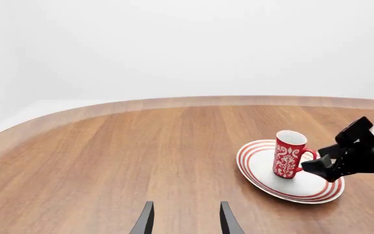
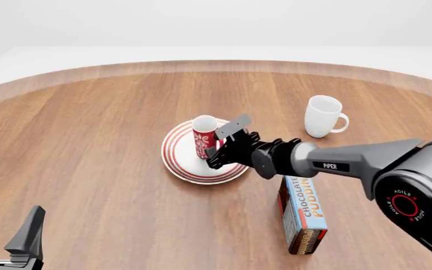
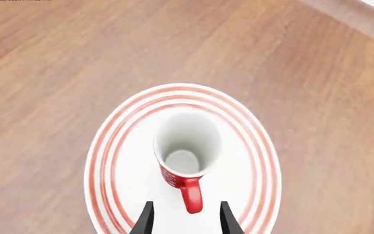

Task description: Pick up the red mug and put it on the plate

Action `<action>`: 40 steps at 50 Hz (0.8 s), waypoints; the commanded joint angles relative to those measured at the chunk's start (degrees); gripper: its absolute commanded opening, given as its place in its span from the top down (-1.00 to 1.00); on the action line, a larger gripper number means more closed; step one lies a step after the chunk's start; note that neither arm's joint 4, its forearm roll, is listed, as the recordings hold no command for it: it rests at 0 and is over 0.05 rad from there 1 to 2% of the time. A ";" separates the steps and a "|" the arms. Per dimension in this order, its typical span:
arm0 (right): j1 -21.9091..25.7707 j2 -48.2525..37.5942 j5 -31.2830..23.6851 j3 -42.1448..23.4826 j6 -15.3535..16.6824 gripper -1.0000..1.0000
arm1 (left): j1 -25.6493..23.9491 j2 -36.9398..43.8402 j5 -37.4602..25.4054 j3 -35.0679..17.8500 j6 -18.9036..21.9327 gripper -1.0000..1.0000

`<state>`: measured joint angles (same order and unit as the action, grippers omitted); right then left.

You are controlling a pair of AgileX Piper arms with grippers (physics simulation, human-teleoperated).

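Note:
The red mug (image 2: 203,138) with its white pattern stands upright on the red-ringed white plate (image 2: 178,163) near the table's middle. My right gripper (image 2: 220,152) is right beside the mug on its handle side, jaws open. In the right wrist view the mug (image 3: 187,146) is seen from above on the plate (image 3: 115,161), its red handle pointing into the gap between the fingertips (image 3: 146,217), which do not touch it. My left gripper (image 2: 6,230) is open and empty at the near left. The left wrist view shows the mug (image 1: 289,156), the plate (image 1: 258,165) and the right gripper (image 1: 323,168).
A plain white mug (image 2: 323,116) stands to the right and further back. A chocolate pudding box (image 2: 302,214) lies under the right arm, near the front right. The wooden table's far edge (image 2: 216,66) runs nearly straight behind.

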<state>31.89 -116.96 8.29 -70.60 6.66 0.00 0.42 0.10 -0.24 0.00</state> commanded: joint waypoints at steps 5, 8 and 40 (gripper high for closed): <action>-0.18 0.84 0.27 0.84 -0.10 -1.00 | 0.00 0.00 0.00 0.00 0.00 -1.00; -0.07 1.45 0.26 1.20 -0.17 -1.00 | 0.00 0.00 0.00 0.00 0.00 -1.00; 1.23 15.73 -0.97 10.35 -0.04 -1.00 | 0.00 0.00 0.00 0.00 0.00 -1.00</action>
<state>32.84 -105.39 7.53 -62.99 6.42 0.00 0.42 0.10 -0.24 0.00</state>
